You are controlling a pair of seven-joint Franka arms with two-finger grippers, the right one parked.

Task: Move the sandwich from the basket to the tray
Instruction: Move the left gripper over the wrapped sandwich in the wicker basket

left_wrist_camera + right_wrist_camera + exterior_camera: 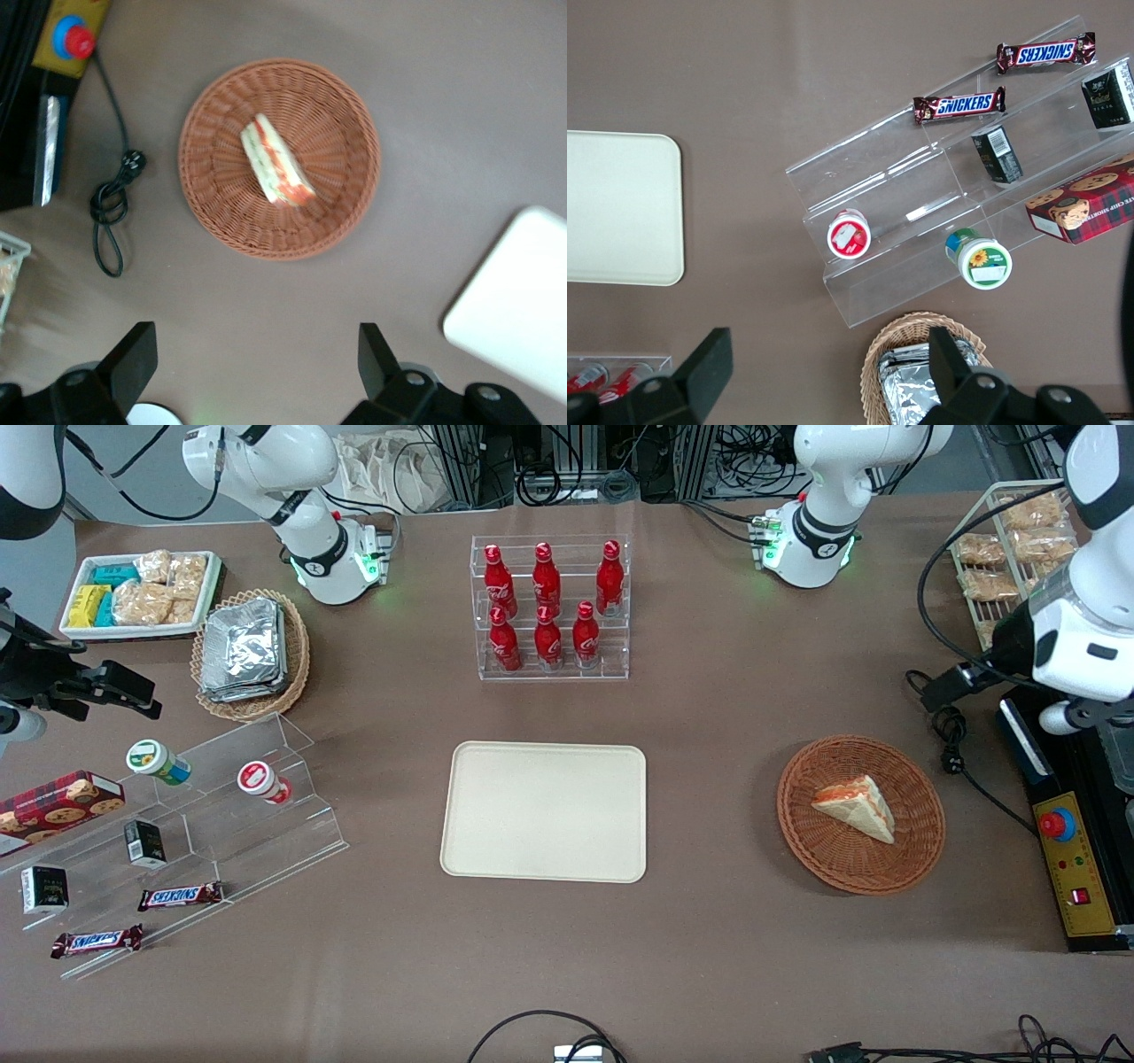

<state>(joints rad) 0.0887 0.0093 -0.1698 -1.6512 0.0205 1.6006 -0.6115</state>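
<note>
Open and holding nothing, the tool hangs high above the brown desk, its two dark fingers spread wide apart with bare desk showing between them. It sits above the working arm's end of the desk, well clear of the basket and not touching anything.

The sandwich lies in the round reddish-brown wicker basket, roughly at its middle, resting on one flat face. In the wrist view the sandwich shows its orange-red and green filling along one long edge, with basket weave visible all around it.

Toward the middle of the desk, well apart from the basket, lies the cream-beige tray, with nothing on it; two rounded corners of the tray show in the wrist view. Farther from the front camera than the tray stands a clear rack of red bottles. A coiled black cable lies on the desk near the basket.
</note>
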